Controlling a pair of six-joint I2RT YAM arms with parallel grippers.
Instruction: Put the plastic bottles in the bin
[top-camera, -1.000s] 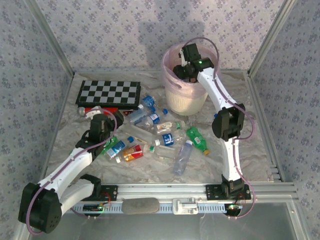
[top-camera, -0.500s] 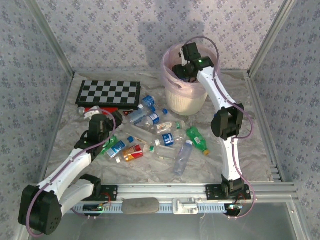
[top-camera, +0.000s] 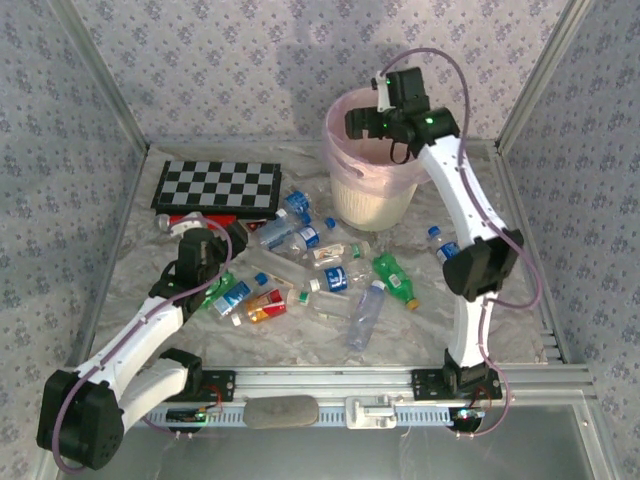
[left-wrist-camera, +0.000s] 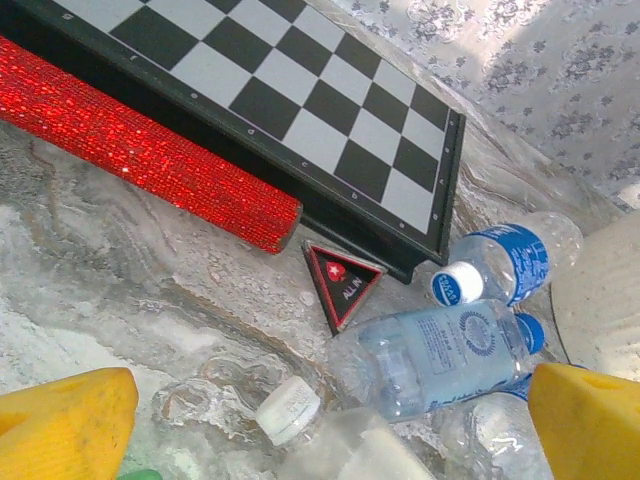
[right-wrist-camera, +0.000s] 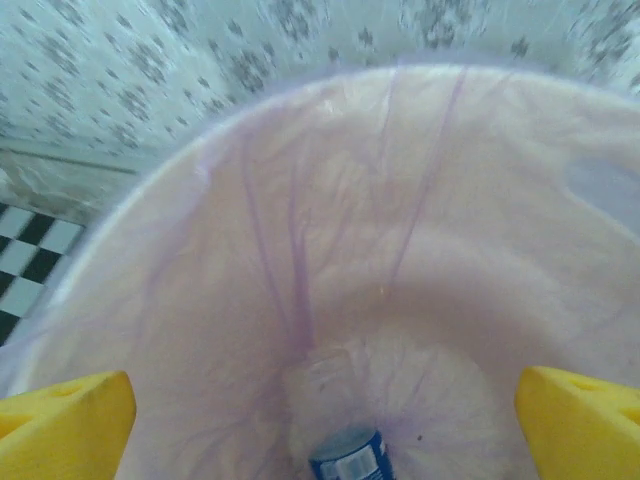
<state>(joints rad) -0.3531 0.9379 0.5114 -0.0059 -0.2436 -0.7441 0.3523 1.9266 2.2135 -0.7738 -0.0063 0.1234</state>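
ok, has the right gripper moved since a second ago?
Yes. In the top view the right gripper has shifted up-image against the bin: from low inside its mouth to near the far rim, likely lifting out.

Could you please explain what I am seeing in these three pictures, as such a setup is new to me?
These are two robot arms bolted to the near edge of a table, each ending in a two-finger hand. One picture looks down from above and behind; the other two come from cameras on the wrists, where the yellow shapes are the fingers. On the table lie scattered plastic bottles, beside a chessboard and a red stick. The left hand hovers open over the bottles, holding nothing. The right hand is open above the bin, where one bottle lies at the bottom.
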